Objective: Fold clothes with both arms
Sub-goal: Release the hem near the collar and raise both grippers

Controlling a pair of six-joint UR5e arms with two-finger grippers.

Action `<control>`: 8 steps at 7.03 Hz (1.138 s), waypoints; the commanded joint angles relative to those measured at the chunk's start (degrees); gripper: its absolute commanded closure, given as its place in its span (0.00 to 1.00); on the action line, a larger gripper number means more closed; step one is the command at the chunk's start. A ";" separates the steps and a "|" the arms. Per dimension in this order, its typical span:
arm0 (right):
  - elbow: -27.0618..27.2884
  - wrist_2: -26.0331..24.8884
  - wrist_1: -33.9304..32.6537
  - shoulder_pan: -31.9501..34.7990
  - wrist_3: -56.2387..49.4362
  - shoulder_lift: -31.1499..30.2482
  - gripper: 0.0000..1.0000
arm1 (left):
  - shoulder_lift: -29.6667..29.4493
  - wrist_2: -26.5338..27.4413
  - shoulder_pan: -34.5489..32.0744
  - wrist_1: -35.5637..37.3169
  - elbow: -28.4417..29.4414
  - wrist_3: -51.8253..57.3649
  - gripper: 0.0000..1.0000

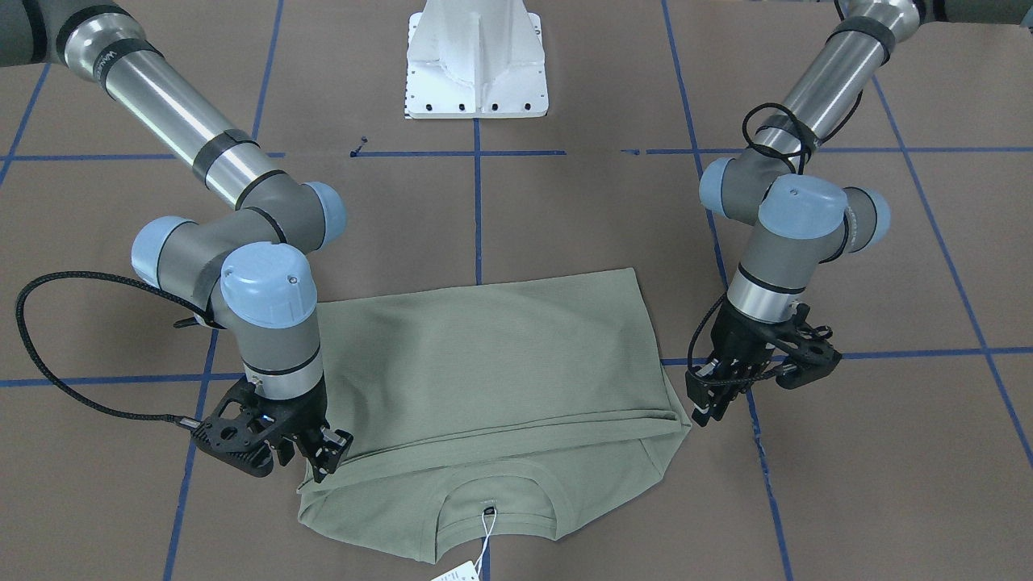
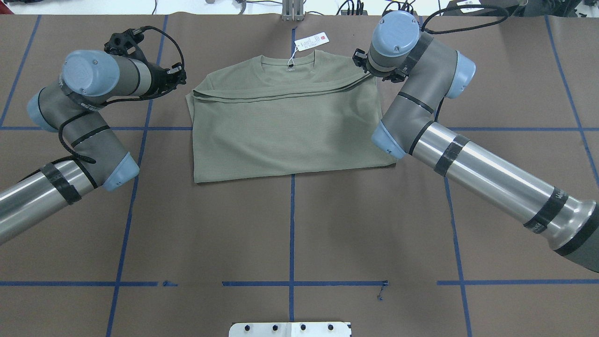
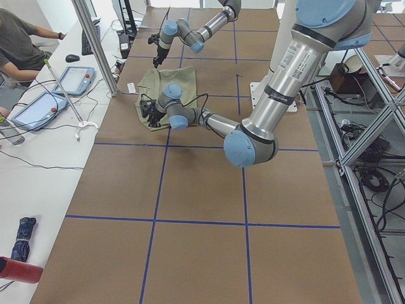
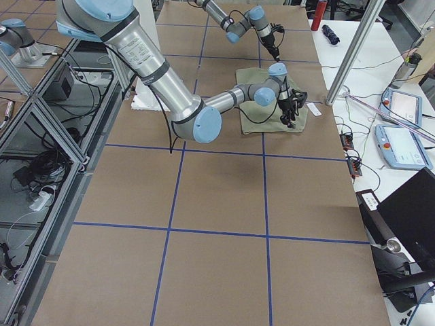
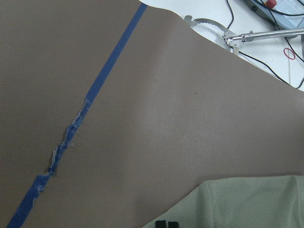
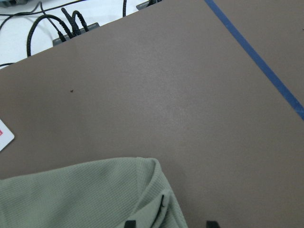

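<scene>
The flat brown worktop, gridded with blue tape lines, carries a sage-green knit shirt folded into a rough rectangle near its far edge, its white hang tag lying just beyond the neckline, and a white metal pedestal base.

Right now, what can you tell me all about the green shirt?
The sage-green knit shirt lies flat on the brown paper-covered table, its lower half folded up to just below the round ribbed neckline. A white hang tag with a red mark is tied at the collar. The right arm's black hand is at one corner.
</scene>
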 commanded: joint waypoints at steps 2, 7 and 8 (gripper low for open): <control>19.23 3.91 0.39 -1.27 2.32 -12.15 0.30 | 0.08 -0.51 -0.55 -5.23 -0.56 -0.02 0.50; 31.55 2.08 6.37 -9.89 19.29 -28.84 0.22 | 0.95 -0.59 -0.55 -5.16 -3.11 -0.11 0.50; 31.64 1.99 6.37 -10.33 19.47 -28.76 0.22 | 0.95 -0.59 -0.55 -5.08 -3.11 -0.11 0.50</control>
